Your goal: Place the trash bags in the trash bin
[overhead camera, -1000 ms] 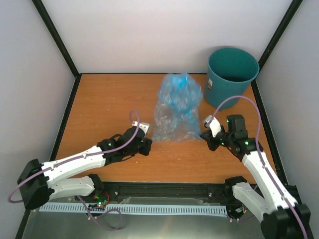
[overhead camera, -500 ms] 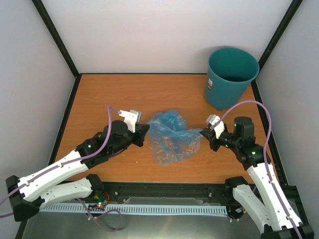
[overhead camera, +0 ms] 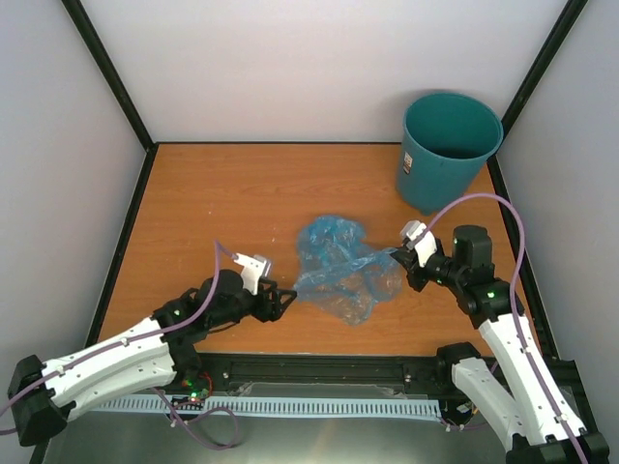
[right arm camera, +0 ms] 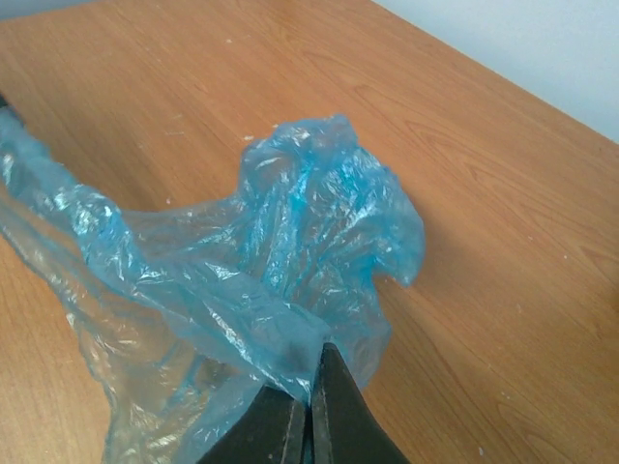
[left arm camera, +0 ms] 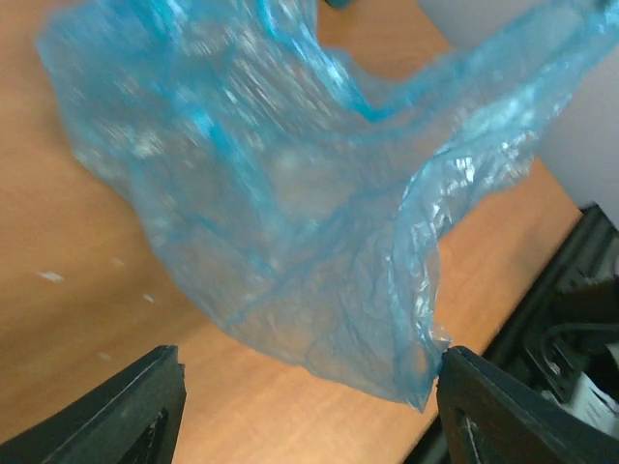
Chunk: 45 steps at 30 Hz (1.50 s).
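The light-blue, wrinkly trash bag (overhead camera: 340, 267) hangs low over the middle of the table, stretched toward the right. My right gripper (overhead camera: 397, 257) is shut on a pinched fold of the bag's right edge; the right wrist view shows the closed jaws (right arm camera: 313, 360) biting the film (right arm camera: 290, 222). My left gripper (overhead camera: 281, 302) stands open just left of the bag. In the left wrist view the bag (left arm camera: 290, 193) hangs in front of the wide jaws (left arm camera: 309, 360), one corner brushing the right finger (left arm camera: 484, 401). The dark teal trash bin (overhead camera: 447, 145) stands upright at the back right.
The orange wooden table (overhead camera: 213, 193) is walled by pale panels on three sides with black corner posts. A black rail (overhead camera: 319, 367) runs along the near edge between the arm bases. Purple cables loop over both arms.
The left gripper has opened, let go of the bag's left end and pulled back toward the near edge. The bag has sagged. The right gripper keeps its hold.
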Available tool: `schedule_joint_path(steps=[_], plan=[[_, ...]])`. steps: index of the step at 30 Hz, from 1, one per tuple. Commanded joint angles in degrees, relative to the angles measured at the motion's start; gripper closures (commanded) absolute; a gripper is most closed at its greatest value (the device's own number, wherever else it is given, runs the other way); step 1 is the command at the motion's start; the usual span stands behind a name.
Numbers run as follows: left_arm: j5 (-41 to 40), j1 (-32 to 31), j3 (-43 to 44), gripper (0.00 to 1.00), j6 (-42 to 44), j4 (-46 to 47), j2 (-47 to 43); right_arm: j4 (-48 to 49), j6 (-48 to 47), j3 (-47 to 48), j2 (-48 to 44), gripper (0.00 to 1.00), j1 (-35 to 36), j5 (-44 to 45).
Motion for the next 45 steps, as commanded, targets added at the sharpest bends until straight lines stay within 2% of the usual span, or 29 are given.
schedule_joint_path(steps=[1, 9, 13, 15, 18, 20, 21, 23, 24, 25, 27, 30, 39, 45], plan=[[14.4, -1.4, -6.0, 0.27, -4.5, 16.0, 2.1, 1.2, -0.7, -0.3, 1.7, 0.97, -0.4, 3.6], [10.5, -9.2, -6.3, 0.25, -4.2, 23.4, 7.6, 2.7, 0.4, -1.1, 3.4, 0.97, -0.8, 9.7], [1.9, -9.5, -4.4, 0.25, -6.7, 22.3, 12.3, 2.6, 0.2, -1.0, 4.5, 0.97, -0.9, 10.5], [-1.8, -9.5, -3.1, 0.28, -7.3, 22.1, 15.3, 2.5, 0.1, -0.9, 4.4, 0.96, -1.0, 10.8], [-4.9, -9.5, -0.8, 0.43, -6.5, 22.1, 19.6, 2.0, 0.1, -0.7, 3.3, 0.94, -1.5, 11.2], [-5.7, -9.5, 1.2, 0.56, -4.8, 21.7, 21.2, 0.0, -1.1, 0.3, 2.1, 0.86, -1.7, 11.0], [-5.9, -9.5, 2.3, 0.62, -3.9, 21.1, 21.5, -1.5, -2.6, 1.0, 1.6, 0.77, -1.7, 10.1], [-7.2, -9.5, 4.4, 0.78, -2.2, 19.6, 21.1, -5.7, -6.8, 2.5, 0.5, 0.48, -1.7, 7.7], [-8.0, -9.5, 5.0, 0.87, -1.5, 18.8, 20.6, -7.9, -9.6, 2.9, 0.2, 0.38, -1.7, 6.5], [-8.9, -9.5, 5.4, 0.92, -0.8, 18.2, 19.9, -10.6, -14.0, 3.4, -0.1, 0.31, -1.7, 5.4], [-10.2, -9.5, 6.2, 0.96, 0.5, 17.2, 18.4, -15.8, -19.4, 4.4, -0.2, 0.21, -1.6, 3.5], [-10.4, -9.5, 7.5, 0.97, 2.6, 16.3, 17.1, -22.0, -25.5, 7.0, 0.0, 0.16, -1.5, 1.0], [-10.8, -9.5, 12.0, 0.97, 6.5, 13.3, 17.3, -21.7, -34.0, 13.4, 3.7, 0.13, 2.5, -0.2], [-10.3, -9.5, 15.1, 0.97, 8.4, 11.7, 18.0, -17.9, -34.0, 14.4, 9.6, 0.13, 15.7, 10.2]])
